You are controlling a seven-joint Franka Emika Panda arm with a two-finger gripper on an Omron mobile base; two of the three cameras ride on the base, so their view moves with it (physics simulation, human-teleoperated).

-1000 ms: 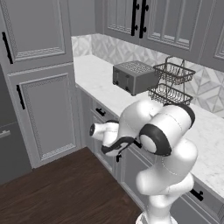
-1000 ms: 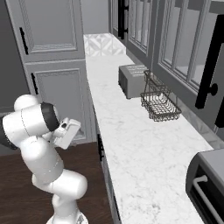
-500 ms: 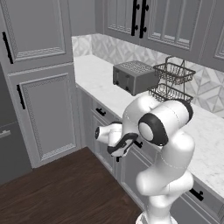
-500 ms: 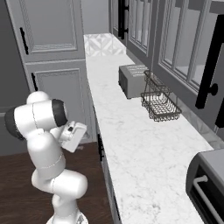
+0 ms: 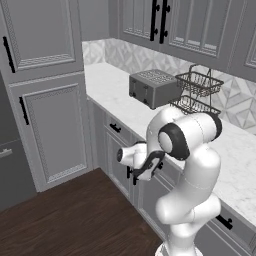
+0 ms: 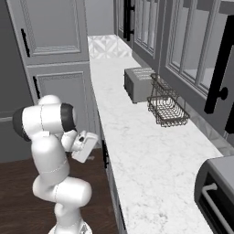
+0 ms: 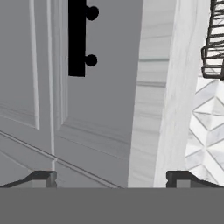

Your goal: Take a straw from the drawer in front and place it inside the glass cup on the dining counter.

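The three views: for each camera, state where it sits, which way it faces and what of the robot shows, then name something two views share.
Left base view: behind the arm's left, facing the cabinets and toaster; the white arm rises lower right.
Right base view: behind its right, looking along the counter; arm at lower left.
Hand view: on the hand, facing a drawer front with black handle; the open pincer shows its tips.
Both base views share the toaster and wire basket.

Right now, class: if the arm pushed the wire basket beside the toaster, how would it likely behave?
Probably light for its size: the wire basket is thin open wire and looks empty. With two stacked tiers, a push near the top might tip it. On the smooth marble counter, a low push would likely slide it.
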